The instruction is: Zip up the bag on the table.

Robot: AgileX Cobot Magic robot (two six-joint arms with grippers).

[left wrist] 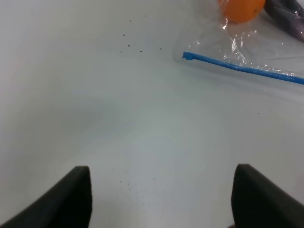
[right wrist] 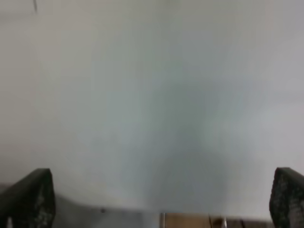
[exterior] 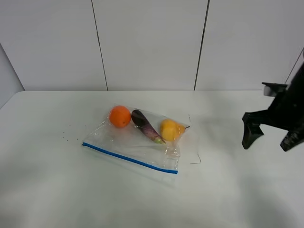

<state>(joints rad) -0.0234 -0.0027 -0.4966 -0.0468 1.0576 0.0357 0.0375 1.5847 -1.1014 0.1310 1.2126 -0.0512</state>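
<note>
The clear bag (exterior: 137,145) lies flat in the middle of the white table (exterior: 47,190). Its blue zipper strip (exterior: 128,158) runs along the near edge. Inside are an orange (exterior: 120,116), a dark purple eggplant (exterior: 146,126) and a yellow fruit (exterior: 171,129). My right gripper (exterior: 270,138) is open and empty, raised well to the right of the bag. My left gripper (left wrist: 161,199) is open and empty over bare table. The left wrist view shows the zipper's left end (left wrist: 190,56), the orange (left wrist: 242,9) and the eggplant (left wrist: 289,19) ahead of the left gripper. The left arm is out of the exterior view.
White wall panels (exterior: 147,42) stand behind the table's far edge. Small dark specks (left wrist: 135,47) dot the table left of the bag. The right wrist view shows the blurred white table and its edge, with brown and grey things beyond, between the right gripper's two fingers.
</note>
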